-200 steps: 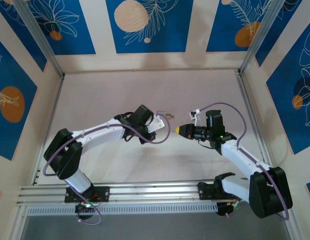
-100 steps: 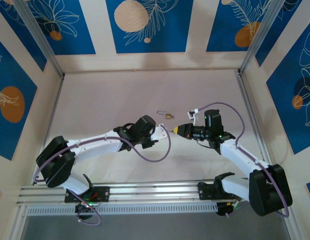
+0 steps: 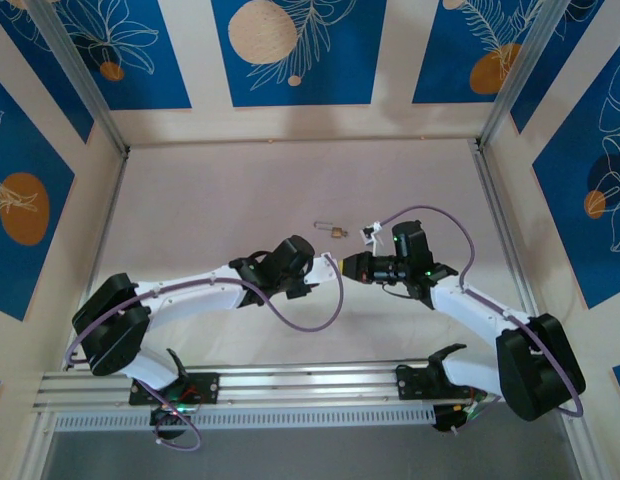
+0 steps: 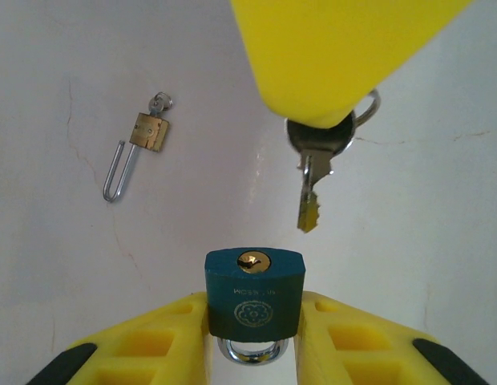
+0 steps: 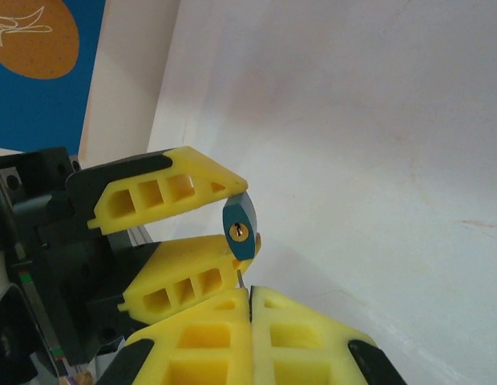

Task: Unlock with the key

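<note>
Left gripper (image 3: 326, 265): from above I have it mid-table, at 9 o'clock of the right gripper (image 3: 348, 267), with their tips almost meeting.
Padlock (image 4: 253, 293): sits between my left gripper's fingers (image 4: 152, 345), keyhole end outward.
Key (image 4: 313, 172): hangs from my right gripper at 1 o'clock of the padlock in the left wrist view, apart from it.
Spare padlock (image 3: 332, 231): lies on the table (image 3: 220, 190), near, at 12 o'clock of both grippers.

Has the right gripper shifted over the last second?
Yes. In the top view the right gripper has slid left: its tip sat right of the loose brass padlock, and now sits almost directly below it.
</note>
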Available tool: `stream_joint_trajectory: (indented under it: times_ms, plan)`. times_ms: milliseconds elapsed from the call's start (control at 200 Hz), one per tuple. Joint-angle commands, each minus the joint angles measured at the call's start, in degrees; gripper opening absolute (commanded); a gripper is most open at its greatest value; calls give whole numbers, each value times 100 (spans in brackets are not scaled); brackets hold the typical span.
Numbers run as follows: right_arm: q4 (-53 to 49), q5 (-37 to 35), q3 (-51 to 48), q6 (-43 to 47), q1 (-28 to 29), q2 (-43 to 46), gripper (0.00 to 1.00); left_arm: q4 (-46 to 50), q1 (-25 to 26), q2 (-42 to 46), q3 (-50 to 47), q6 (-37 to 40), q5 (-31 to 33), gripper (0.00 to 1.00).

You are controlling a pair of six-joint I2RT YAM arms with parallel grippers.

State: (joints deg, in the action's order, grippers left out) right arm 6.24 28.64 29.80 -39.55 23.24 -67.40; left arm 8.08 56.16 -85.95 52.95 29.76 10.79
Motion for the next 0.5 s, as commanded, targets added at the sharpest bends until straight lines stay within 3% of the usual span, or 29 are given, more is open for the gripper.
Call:
stream_joint_trajectory:
  times_ms: [0,495]
  plan:
    - [67,-90,192,9,64,-39,0,-97,79,123,-21,104,79,29]
    - [191,-132,211,-48,91,-166,0,-70,176,81,-21,135,121,29]
